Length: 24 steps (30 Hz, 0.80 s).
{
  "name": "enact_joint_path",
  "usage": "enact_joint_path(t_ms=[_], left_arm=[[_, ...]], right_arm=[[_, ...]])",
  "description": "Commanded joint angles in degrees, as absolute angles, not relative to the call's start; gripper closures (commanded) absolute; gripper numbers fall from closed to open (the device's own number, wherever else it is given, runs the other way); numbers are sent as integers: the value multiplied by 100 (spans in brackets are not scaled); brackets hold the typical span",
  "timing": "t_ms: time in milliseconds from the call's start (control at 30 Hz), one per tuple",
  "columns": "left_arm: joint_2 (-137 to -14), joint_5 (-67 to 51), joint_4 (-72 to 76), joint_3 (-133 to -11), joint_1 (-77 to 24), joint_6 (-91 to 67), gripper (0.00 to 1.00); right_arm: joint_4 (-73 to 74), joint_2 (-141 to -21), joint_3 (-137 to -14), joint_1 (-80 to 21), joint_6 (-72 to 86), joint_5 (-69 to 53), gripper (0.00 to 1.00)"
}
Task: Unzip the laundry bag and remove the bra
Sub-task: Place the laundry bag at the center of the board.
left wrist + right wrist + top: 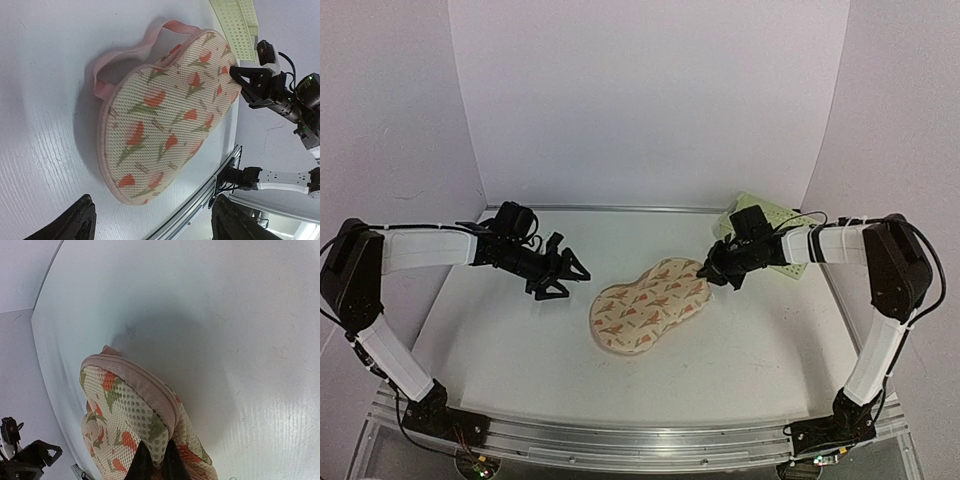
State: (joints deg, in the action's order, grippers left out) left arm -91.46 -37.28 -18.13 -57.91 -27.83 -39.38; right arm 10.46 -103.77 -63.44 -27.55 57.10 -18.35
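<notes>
Open desk (520, 340) left and front of laundry bag (650, 305); left gripper (572, 280), jaws wide, has a free lane in. Bag's right end taken: right gripper (712, 275) pinched on it, green basket (772, 212) close behind.

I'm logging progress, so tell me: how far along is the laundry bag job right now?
Early. Nothing looks done: the laundry bag appears zipped, no bra in view. In hand: the right tool pinches the bag's end; the left tool hangs open, apart. Left: unzipping, taking the bra out.

One laundry bag (650, 305), one pale-green perforated basket (765, 208) (upper right of the frame), and two grippers: left gripper (570, 275), right gripper (712, 272).
</notes>
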Motion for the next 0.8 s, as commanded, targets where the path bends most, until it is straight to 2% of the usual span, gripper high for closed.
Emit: enact_joint_path(t_ms=[0, 167, 367, 767], left_arm=[[-8563, -3868, -1496, -5536, -2804, -4287, 20], [-8231, -3966, -780, -5019, -2812, -4823, 19], [-7937, -3867, 763, -4135, -2833, -6032, 18], [-8411, -3341, 1528, -4065, -3559, -6789, 17]], right_arm=[[-80, -10146, -6357, -3137, 6959, -1503, 100], [-429, -10489, -6766, -3652, 7554, -1141, 100], [-779, -11086, -7293, -4029, 8092, -1146, 100], [-831, -11353, -7628, -4310, 8025, -836, 100]])
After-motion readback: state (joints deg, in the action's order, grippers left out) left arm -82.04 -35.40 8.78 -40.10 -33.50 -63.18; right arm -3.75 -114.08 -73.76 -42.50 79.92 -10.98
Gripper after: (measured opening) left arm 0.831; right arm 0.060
